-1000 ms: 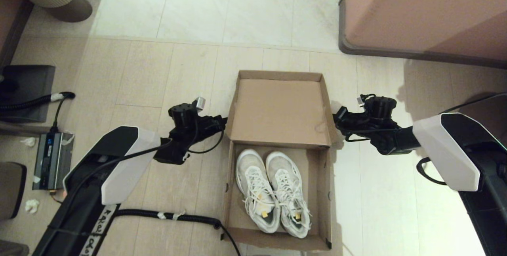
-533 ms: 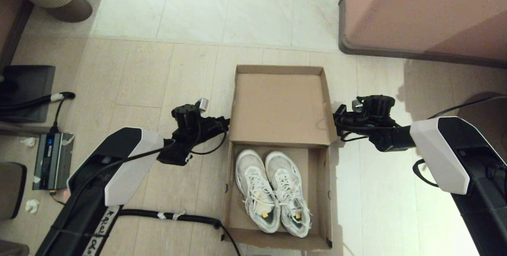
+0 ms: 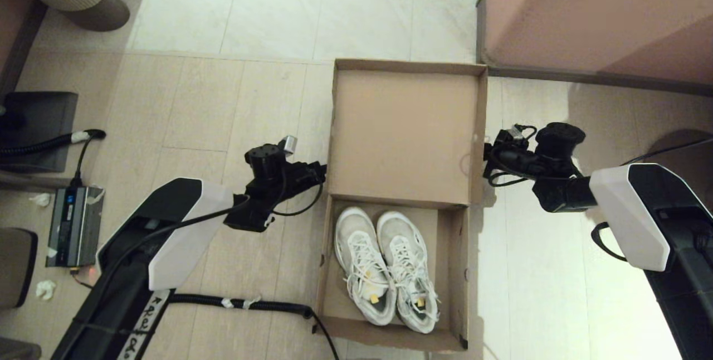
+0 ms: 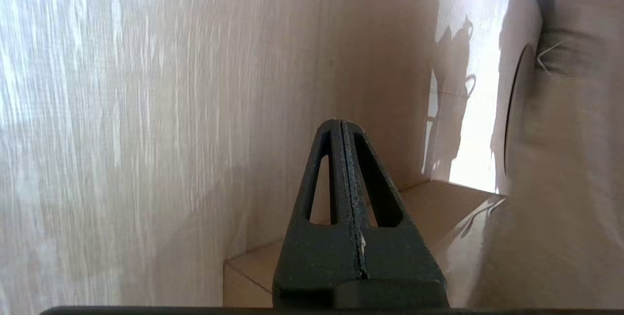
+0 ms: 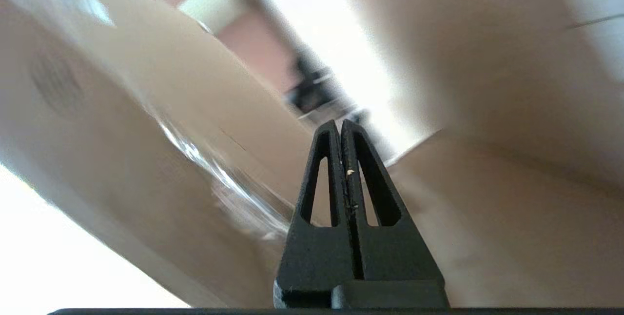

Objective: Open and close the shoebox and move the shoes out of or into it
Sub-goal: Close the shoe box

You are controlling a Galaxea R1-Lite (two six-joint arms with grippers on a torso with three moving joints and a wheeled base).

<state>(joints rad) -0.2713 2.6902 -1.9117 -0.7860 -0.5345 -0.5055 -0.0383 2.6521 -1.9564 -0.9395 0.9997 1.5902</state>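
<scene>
The shoebox point(image 3: 392, 271) sits on the floor, its lid point(image 3: 404, 134) lifted higher than a second ago, the shoes point(image 3: 387, 268) exposed inside. Our left gripper point(image 3: 317, 173) and right gripper point(image 3: 490, 156), both clenched empty, apparently press the lid's sides.

Shoebox point(image 3: 402, 137): plain brown cardboard. Sneakers point(image 3: 385, 268): white, white laces, small yellow tags. Floor point(image 3: 234, 92): pale beige tiles. Furniture block point(image 3: 596, 14): pinkish-brown, dark base. Arms point(image 3: 167, 237): black and white.

Overhead head view; close wrist views
</scene>
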